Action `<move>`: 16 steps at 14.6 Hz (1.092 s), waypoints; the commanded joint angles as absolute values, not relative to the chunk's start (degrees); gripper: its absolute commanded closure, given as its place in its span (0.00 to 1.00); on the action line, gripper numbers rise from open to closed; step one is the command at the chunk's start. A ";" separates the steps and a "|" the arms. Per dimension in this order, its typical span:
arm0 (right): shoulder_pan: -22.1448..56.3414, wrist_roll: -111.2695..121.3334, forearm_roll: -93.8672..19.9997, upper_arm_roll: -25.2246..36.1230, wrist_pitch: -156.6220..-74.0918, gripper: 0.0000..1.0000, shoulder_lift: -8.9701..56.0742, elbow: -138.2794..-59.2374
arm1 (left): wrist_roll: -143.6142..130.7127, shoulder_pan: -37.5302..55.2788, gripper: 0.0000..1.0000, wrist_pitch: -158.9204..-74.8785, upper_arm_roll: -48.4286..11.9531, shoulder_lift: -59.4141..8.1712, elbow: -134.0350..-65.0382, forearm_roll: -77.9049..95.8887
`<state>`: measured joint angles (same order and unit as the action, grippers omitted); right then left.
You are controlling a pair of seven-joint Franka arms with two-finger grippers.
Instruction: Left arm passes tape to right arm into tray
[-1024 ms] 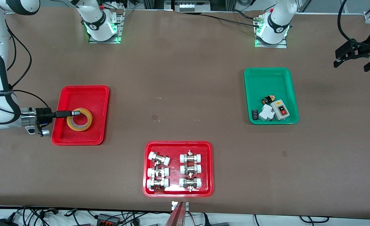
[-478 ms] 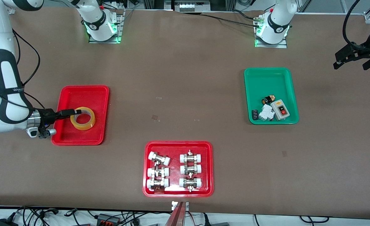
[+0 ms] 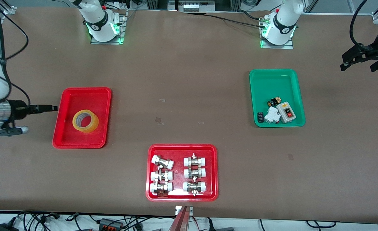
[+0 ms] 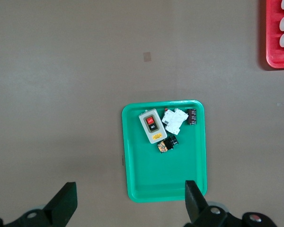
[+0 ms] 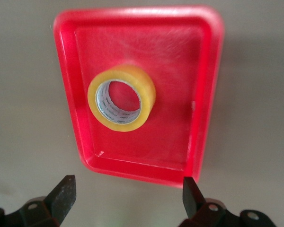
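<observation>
now the tape lies flat in the tray, hole upward, roughly at the tray's middle and clear of the rim. the right wrist view shows the same: the yellow roll rests on the red floor of the tray, touching neither wall.

the right gripper is up over the bare table just off the tray's edge at the right arm's end, pointing toward the tray; its fingers stand spread wide with nothing between them.

the left gripper waits in the air over the table at the left arm's end, well apart from the tape. its fingers are spread too and hold nothing.

the green tray sits near the left arm's base and holds a grey switch box, a white part and a few small dark pieces, all crowded in its end nearer the front camera. the wider red tray, nearest the front camera, holds six pipe fittings in two rows.
</observation>
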<state>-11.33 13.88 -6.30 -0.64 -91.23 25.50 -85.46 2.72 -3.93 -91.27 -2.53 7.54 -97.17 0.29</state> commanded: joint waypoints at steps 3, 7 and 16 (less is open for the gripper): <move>-5.89 8.87 0.17 -0.79 -85.08 0.00 22.16 -75.43 | 2.20 -3.78 0.00 -91.06 -2.81 6.86 -95.71 -0.09; -5.98 8.18 -0.44 -0.88 -84.90 0.00 21.80 -70.93 | 2.20 -3.87 0.00 -90.79 -2.73 6.77 -95.62 -0.09; 0.43 -0.44 0.09 2.53 -91.49 0.00 17.06 -74.35 | 2.11 -3.69 0.00 -87.89 -2.90 0.09 -86.40 -0.09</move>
<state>-1.70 0.17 -0.74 -0.15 -89.78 20.21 -71.35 2.56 -3.76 -89.82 -2.70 1.89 -89.57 0.29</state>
